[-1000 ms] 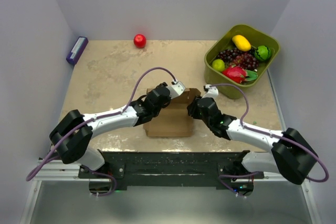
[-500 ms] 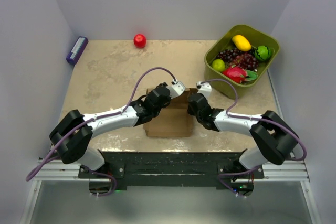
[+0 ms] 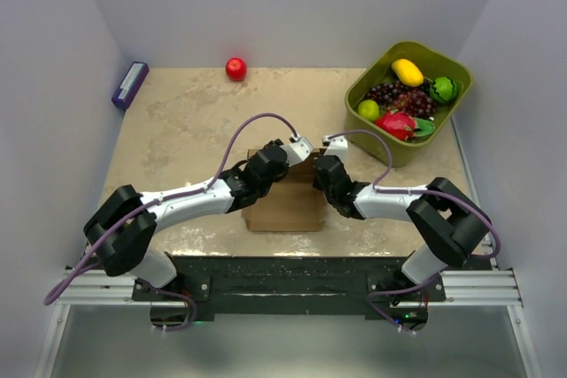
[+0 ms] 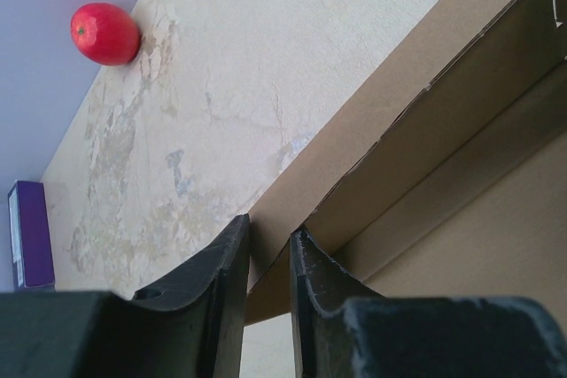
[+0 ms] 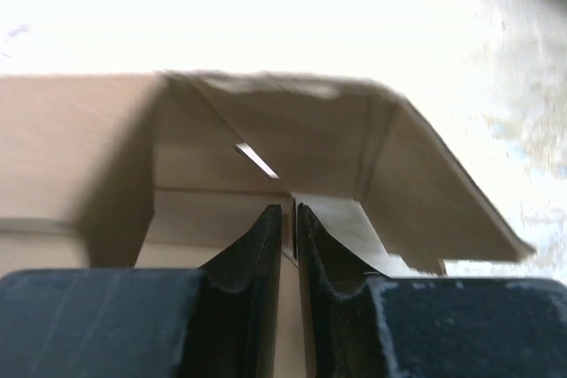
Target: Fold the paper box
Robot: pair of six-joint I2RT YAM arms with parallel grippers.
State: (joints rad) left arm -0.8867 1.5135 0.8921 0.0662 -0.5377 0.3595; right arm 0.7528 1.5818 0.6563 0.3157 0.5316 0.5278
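The brown paper box (image 3: pixel 285 205) lies part-folded in the middle of the table, near the front edge. My left gripper (image 3: pixel 306 158) is at its far left wall. In the left wrist view the left gripper (image 4: pixel 272 227) stands astride that upright wall of the paper box (image 4: pixel 461 86), shut on it. My right gripper (image 3: pixel 315 168) reaches in from the right. In the right wrist view the right gripper (image 5: pixel 289 212) is pinched on a thin inner flap, with the walls of the paper box (image 5: pixel 266 130) standing behind.
A green bin (image 3: pixel 447 64) of fruit stands at the back right. A red ball-like fruit (image 3: pixel 236 69) (image 4: pixel 104 34) rests by the back wall, and a purple box (image 3: pixel 130 84) (image 4: pixel 31 235) lies at the back left. Walls close in three sides.
My right arm has drawn its elbow in and its gripper has moved down onto the box, its jaws narrowing onto a flap. The left gripper has hardly moved.
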